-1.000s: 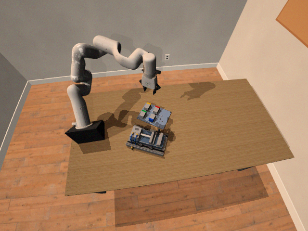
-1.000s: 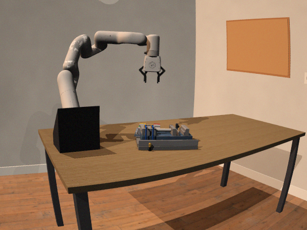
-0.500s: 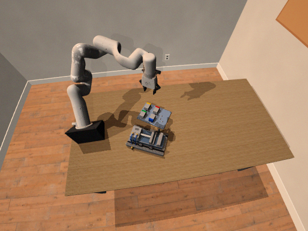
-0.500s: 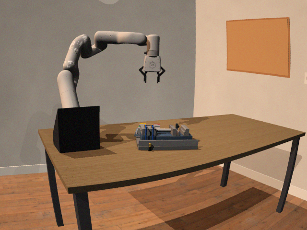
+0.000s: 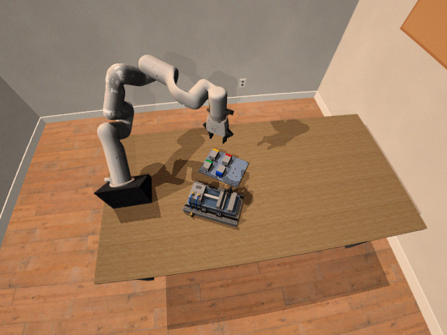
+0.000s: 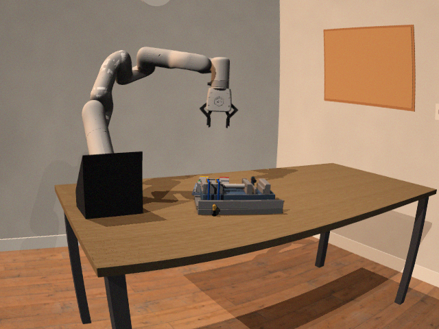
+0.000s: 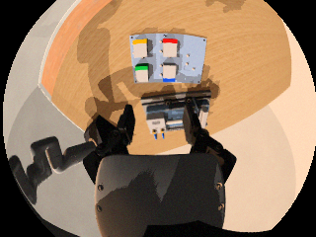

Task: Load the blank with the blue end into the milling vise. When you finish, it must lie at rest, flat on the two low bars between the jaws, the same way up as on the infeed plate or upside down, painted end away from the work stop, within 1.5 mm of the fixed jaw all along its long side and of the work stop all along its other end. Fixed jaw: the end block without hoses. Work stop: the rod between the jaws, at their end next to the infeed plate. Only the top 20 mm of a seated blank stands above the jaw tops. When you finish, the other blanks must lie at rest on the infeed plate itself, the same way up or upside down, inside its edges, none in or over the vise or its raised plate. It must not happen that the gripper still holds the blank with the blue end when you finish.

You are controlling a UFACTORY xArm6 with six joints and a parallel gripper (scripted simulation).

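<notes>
The xArm gripper [image 5: 217, 139] [image 6: 217, 126] [image 7: 158, 112] hangs open and empty above the table [image 5: 306, 190] [image 6: 247, 229] [image 7: 247, 64]. The blue-ended blank [image 5: 221, 169] [image 7: 169, 71] sits on the infeed plate [image 5: 242, 165] [image 7: 196, 49].

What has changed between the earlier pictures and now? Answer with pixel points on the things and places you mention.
The gripper [image 5: 217, 139] [image 6: 217, 126] [image 7: 158, 112] has moved down a little, its jaws open. Nothing was taken hold of or let go. The four blanks on the infeed plate [image 5: 238, 167] [image 7: 195, 49] and the vise [image 5: 213, 218] [image 6: 241, 207] stayed put.
</notes>
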